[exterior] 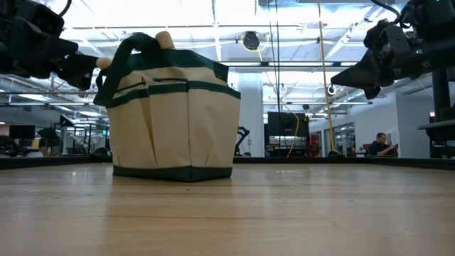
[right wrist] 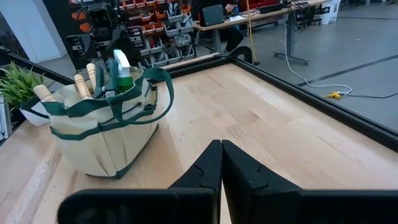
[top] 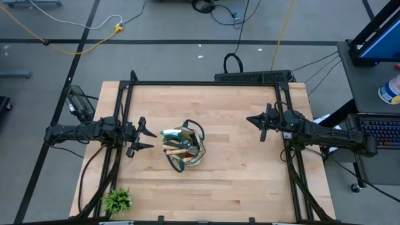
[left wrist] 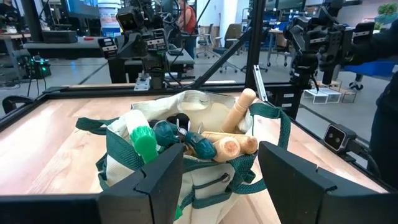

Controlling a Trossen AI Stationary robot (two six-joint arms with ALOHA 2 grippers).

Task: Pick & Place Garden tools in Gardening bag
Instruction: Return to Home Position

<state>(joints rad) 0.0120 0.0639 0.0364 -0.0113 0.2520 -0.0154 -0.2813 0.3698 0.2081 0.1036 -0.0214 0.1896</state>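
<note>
The gardening bag, beige canvas with dark green trim, stands upright on its flat bottom in the middle of the table. Garden tools stick out of its top: wooden handles, dark teal shear grips and a green spray bottle. My left gripper hovers open just left of the bag, level, touching nothing; its fingers frame the bag in the left wrist view. My right gripper is shut and empty, raised near the right side, well away from the bag.
A small spiky green plant stands at the near left corner. A black metal frame borders the wooden table. Bare wood lies between the bag and my right gripper and along the near side.
</note>
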